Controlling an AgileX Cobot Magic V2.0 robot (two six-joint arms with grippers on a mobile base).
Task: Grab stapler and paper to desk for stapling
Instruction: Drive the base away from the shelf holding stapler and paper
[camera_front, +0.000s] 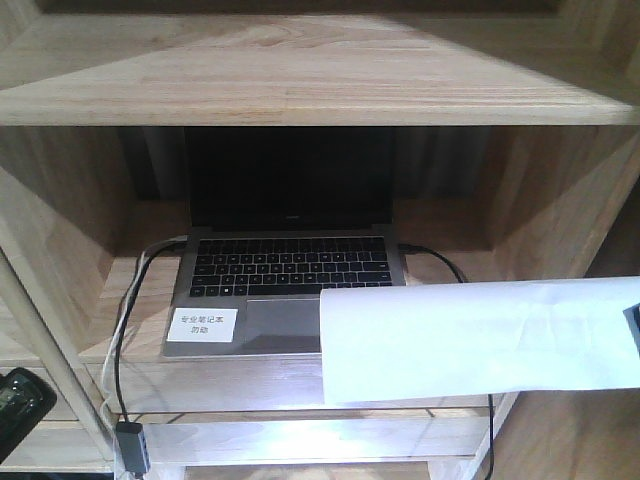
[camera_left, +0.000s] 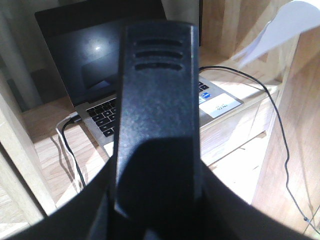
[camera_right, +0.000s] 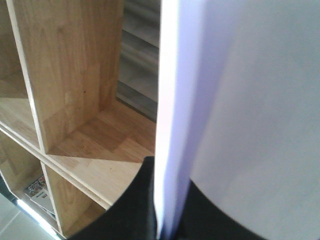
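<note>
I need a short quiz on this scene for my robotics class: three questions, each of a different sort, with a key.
1. True or false: the lid of the laptop is shut.
2. In the front view, which part of the laptop does the paper cover? A its left front corner; B its right front corner; C its screen.
3. Fill in: the right claw is shut on the ____.
Key: 1 false; 2 B; 3 paper.

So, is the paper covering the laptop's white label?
No, the white label shows fully, left of the paper.
</note>
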